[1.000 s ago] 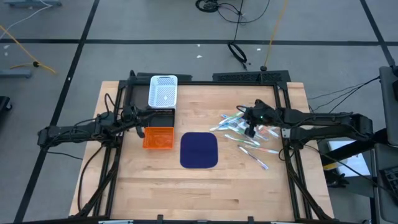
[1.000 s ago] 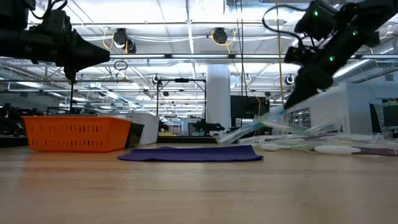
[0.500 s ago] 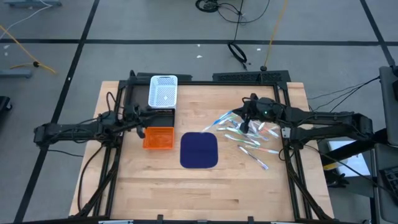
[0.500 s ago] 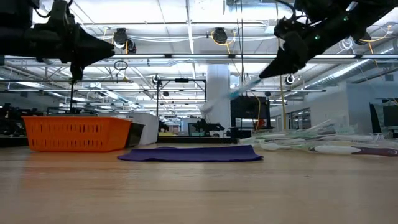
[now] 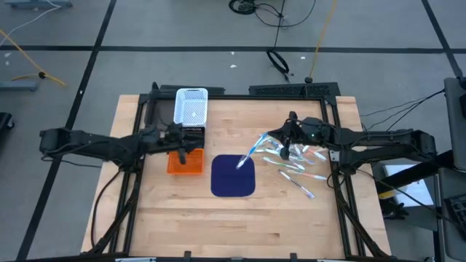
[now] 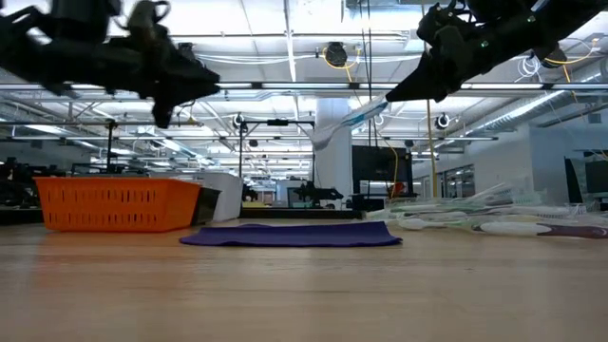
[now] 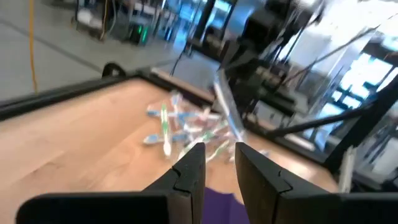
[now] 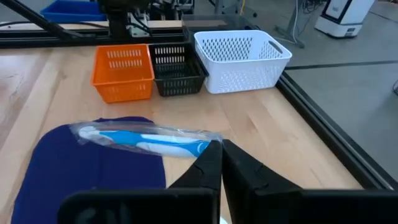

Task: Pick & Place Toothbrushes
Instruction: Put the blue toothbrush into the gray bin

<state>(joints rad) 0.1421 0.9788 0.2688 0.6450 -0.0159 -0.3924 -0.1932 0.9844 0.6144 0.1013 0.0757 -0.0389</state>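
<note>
My right gripper (image 8: 217, 152) is shut on one toothbrush (image 8: 143, 139), a blue-handled stick in a clear wrapper. It holds the stick in the air over the right edge of the dark blue mat (image 5: 233, 175). The other toothbrushes (image 5: 295, 161) lie loose on the wood at the table's right. My left gripper (image 7: 214, 165) is open with nothing between its fingers. It hovers above the black basket (image 5: 191, 133) and the orange basket (image 5: 184, 161) and points toward the table's right. My right gripper pinches the wrapped toothbrush at one end (image 8: 203, 148) between its two fingers. The fingers come from the table's right, almost level. The toothbrush sticks out past the fingertips toward the mat, its free end (image 6: 318, 136) tilted downward, lifted clear of everything.
A white basket (image 5: 191, 108) stands at the far edge behind the black and orange ones. A black frame (image 5: 233, 96) runs around the table. Bare wood lies along the near half of the table (image 5: 233, 225).
My right gripper has risen off the pile with one toothbrush and tipped from pointing down to nearly level. It has gone a little toward the table's left, so the toothbrush now hangs over the mat. My left gripper has moved toward the table's right, over the baskets.
</note>
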